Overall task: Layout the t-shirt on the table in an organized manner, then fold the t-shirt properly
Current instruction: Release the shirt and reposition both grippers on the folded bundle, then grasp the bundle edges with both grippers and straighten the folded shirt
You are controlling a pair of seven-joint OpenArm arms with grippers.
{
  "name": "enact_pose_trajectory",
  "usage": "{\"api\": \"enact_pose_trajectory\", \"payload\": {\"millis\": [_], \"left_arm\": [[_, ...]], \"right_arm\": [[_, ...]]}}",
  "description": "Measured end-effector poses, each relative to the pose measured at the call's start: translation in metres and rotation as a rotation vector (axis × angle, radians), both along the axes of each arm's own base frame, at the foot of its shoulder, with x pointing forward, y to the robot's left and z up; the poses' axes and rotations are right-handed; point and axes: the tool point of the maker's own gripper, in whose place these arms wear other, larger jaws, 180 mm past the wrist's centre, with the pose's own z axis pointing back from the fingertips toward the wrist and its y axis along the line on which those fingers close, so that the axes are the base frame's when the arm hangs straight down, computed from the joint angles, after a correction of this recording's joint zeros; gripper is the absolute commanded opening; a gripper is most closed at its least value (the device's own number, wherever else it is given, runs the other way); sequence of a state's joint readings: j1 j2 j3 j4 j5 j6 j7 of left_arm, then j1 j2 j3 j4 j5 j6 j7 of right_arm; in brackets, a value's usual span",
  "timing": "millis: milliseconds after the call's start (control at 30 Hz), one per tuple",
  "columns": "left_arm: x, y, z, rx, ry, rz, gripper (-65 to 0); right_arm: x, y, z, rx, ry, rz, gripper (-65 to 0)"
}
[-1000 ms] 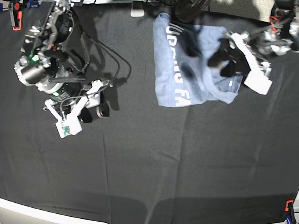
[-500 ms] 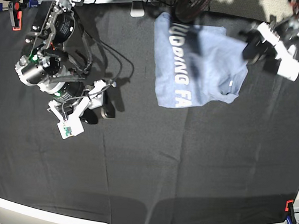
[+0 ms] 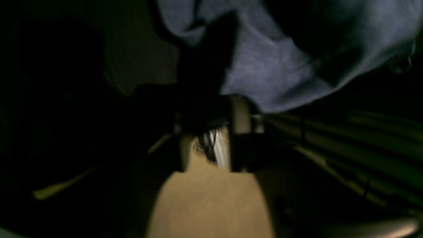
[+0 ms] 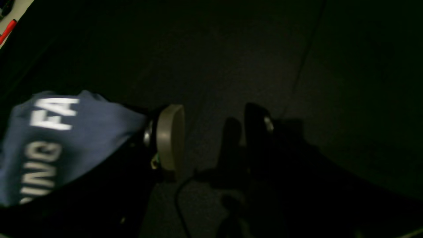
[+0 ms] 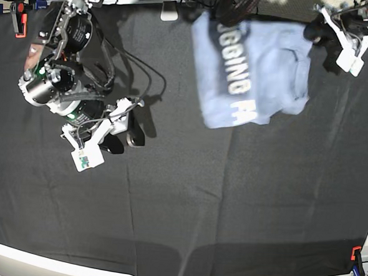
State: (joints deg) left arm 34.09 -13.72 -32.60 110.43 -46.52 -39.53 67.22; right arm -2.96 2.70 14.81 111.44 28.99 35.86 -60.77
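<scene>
My left gripper [image 5: 333, 36] sits at the far edge of the table [image 5: 230, 203], touching a corner of the t-shirt [image 5: 257, 70]; both views are too blurred and dark to tell whether the jaws pinch cloth. The shirt lies bunched at the far side, lettering up. My right gripper [image 4: 211, 138] hangs part open and empty near its lettered end. Risk: if that corner pinch is shallow, the cloth slips out mid-pull and crumples again.

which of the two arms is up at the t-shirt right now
The left gripper, at the base view's top right, by the t-shirt at the table's far edge. The right gripper hangs over bare black table, well apart.
</scene>
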Motion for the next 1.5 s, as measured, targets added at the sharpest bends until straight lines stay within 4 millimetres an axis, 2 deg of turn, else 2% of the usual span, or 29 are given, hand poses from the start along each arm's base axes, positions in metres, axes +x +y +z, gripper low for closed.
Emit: {"api": "enact_pose_trajectory", "payload": {"millis": [100, 200, 367, 500, 600, 767, 800, 867, 933, 1067, 1200, 1300, 1367, 1500], "left_arm": [[0.024, -0.003, 0.021, -0.076, -0.143, 0.050, -40.0], [0.036, -0.006, 0.035, -0.126, -0.212, 0.064, -40.0], [0.053, -0.005, 0.044, -0.124, -0.264, 0.060, -40.0], [0.050, -0.001, 0.037, -0.097, -0.232, 0.082, -40.0], [0.048, -0.002, 0.037, -0.102, -0.227, 0.085, -40.0], [0.043, -0.012, 0.031, -0.130, -0.206, 0.104, -40.0], [0.043, -0.014, 0.030, -0.137, -0.203, 0.109, -40.0], [0.042, -0.019, 0.031, -0.150, -0.211, 0.101, -40.0], [0.039, -0.020, 0.029, -0.147, -0.197, 0.095, -40.0], [0.035, -0.024, 0.025, -0.153, -0.174, 0.095, -40.0], [0.033, -0.031, 0.027, -0.195, -0.161, 0.086, -40.1], [0.029, -0.036, 0.027, -0.220, -0.138, 0.068, -45.4], [0.022, -0.035, 0.020, -0.195, -0.099, 0.055, -48.1], [0.014, -0.040, 0.001, -0.198, -0.036, 0.048, -48.1]], "right_arm": [[-0.002, 0.009, 0.007, 0.063, -0.011, 0.028, -36.2], [-0.009, 0.031, 0.018, 0.135, -0.035, 0.126, -36.2], [-0.027, 0.086, 0.018, 0.153, -0.018, 0.313, -36.2], [-0.043, 0.137, 0.016, 0.111, -0.060, 0.452, -36.6], [-0.048, 0.168, 0.003, 0.049, -0.064, 0.510, -36.6], [-0.049, 0.202, -0.041, 0.012, 0.065, 0.576, -36.7], [-0.046, 0.203, -0.053, -0.019, 0.091, 0.580, -37.6], [-0.034, 0.192, -0.079, -0.099, 0.158, 0.540, -39.2], [-0.016, 0.171, -0.102, -0.179, 0.215, 0.461, -39.2], [0.010, 0.139, -0.114, -0.181, 0.262, 0.368, -39.2], [0.021, 0.118, -0.113, -0.156, 0.271, 0.305, -39.2], [0.025, 0.111, -0.104, -0.105, 0.265, 0.284, -39.2], [0.029, 0.109, -0.091, -0.085, 0.239, 0.280, -39.2], [0.037, 0.112, -0.054, -0.029, 0.151, 0.282, -39.2]]}}
